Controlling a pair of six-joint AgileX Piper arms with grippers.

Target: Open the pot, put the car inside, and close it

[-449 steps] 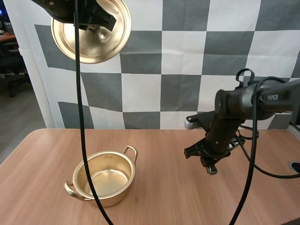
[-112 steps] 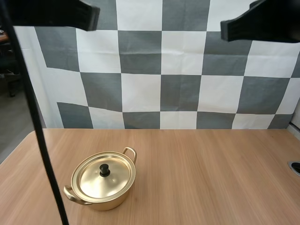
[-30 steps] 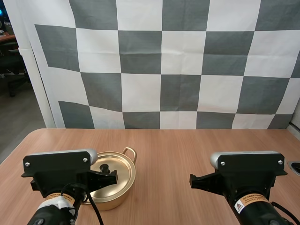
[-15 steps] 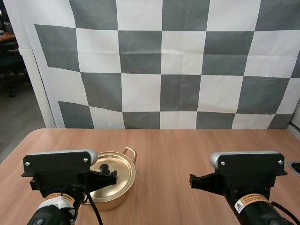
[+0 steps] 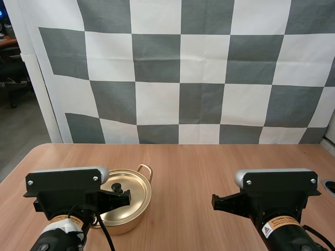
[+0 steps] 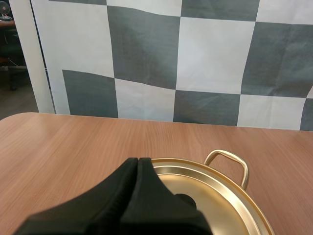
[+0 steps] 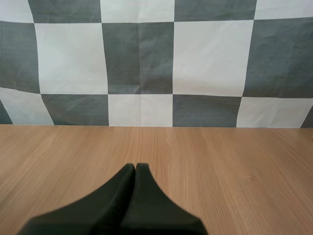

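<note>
The left gripper (image 6: 138, 160) is closed on nothing, its two black fingers lying together as one dark wedge; the right gripper (image 7: 135, 166) is pressed together in the same way and is just as empty; neither holds a lid or a car. Just ahead of the left fingertips a black knob (image 6: 185, 198) stands on the gold lid (image 6: 220, 196); the lid sits flat on the gold pot (image 5: 124, 222), which rests on the wooden table (image 5: 220, 162) toward its left side, with one loop handle (image 6: 228, 159) on its far side.

With the pot covered and both grippers free, the closing step looks done; the lid hides the inside, so whether the car lies in the pot cannot be told. If it does, the task seems complete; if not, opening, loading and closing all remain.

The left arm (image 5: 63, 191) sits low and close to its base, its wrist level and its gripper pointing forward over the near edge of the lid; the right arm (image 5: 275, 191) mirrors it, pointing forward over bare table, well apart from the pot; both read as a rest pose.
</note>
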